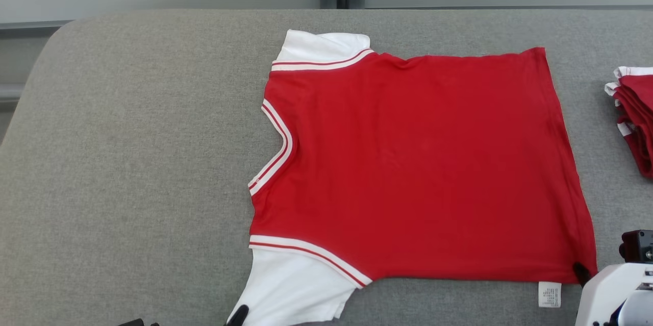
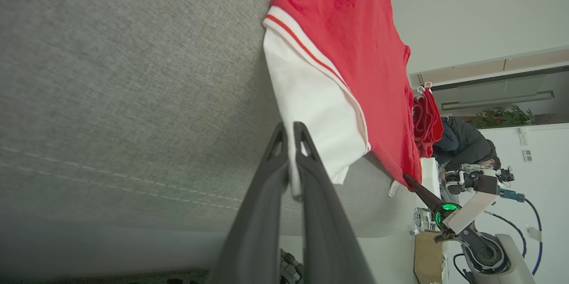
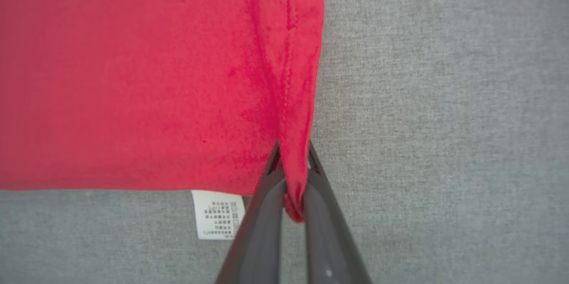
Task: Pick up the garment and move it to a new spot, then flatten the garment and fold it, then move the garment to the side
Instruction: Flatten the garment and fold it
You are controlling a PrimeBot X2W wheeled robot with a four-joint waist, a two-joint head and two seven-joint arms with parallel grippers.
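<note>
Two pinches grip the shirt (image 1: 418, 163): left gripper (image 1: 239, 314) at seven o'clock, right gripper (image 1: 580, 271) at five; folding looks due, so lift both evenly.

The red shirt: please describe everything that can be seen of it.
The red shirt is soft knit fabric with white sleeves and red-and-white striped trim at neckline and armholes. It lies spread flat on the grey surface, neckline toward the robot's left, hem toward its right. A white care label sticks out at the near edge. The left gripper pinches the edge of the near sleeve; the right gripper pinches the near hem corner.
</note>
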